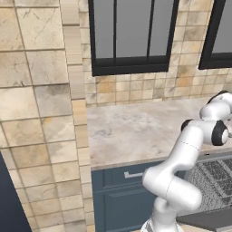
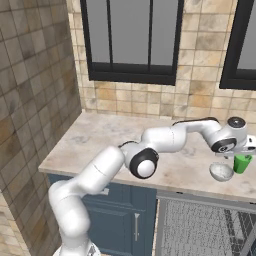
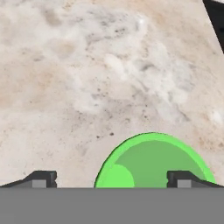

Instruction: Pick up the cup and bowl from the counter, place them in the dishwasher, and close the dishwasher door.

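Note:
A green cup (image 2: 243, 163) stands upright on the counter (image 2: 100, 140) near its right end, with a small grey bowl (image 2: 221, 171) just to its left. My gripper (image 2: 235, 153) hangs right above the two, pointing down. In the hand view the cup (image 3: 153, 162) shows from above, its open mouth between my fingertips (image 3: 183, 179) and closer to the right one. My gripper (image 3: 111, 181) is open and holds nothing. The dishwasher (image 2: 210, 227) below the counter is open, its wire rack in sight, and the dishwasher door (image 1: 209, 220) lies folded down.
Dark blue cabinet drawers (image 1: 120, 186) sit left of the dishwasher. A tan tiled wall (image 1: 41, 113) juts out at the counter's left end. Black-framed windows (image 2: 130, 40) stand behind the counter.

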You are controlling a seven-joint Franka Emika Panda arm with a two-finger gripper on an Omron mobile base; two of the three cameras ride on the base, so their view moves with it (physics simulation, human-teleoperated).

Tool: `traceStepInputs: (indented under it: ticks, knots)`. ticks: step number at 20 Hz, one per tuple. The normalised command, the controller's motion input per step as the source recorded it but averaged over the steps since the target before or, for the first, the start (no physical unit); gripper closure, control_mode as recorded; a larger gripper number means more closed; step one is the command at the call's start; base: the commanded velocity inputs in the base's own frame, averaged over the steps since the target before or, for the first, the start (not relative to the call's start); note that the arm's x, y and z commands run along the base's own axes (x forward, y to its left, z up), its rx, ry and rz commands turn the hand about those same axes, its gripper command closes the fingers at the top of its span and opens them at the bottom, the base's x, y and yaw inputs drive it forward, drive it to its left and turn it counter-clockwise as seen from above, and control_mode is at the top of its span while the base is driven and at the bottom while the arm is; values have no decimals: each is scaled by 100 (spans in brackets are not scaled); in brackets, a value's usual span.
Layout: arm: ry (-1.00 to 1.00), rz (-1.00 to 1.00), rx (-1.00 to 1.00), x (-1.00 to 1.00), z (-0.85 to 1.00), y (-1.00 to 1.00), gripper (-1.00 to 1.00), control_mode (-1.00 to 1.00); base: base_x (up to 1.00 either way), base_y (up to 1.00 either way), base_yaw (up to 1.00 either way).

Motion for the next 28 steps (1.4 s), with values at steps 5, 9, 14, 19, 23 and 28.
traceStepInputs:
  ticks: [5,9,14,19,23,28]
  knots:
    - [0,0,0,20,-23,-11,100,-100,0,0,0]
    - [-1,0,0,5,-9,0,100,-100,0,0,0]
    - [-5,0,0,-9,0,43,100,-100,0,0,0]
    - [-1,0,-5,-1,-26,100,100,-100,0,0,0]
    - [0,0,-14,0,-45,100,100,-100,0,0,0]
    - [0,0,-19,0,-45,100,100,-100,0,0,0]
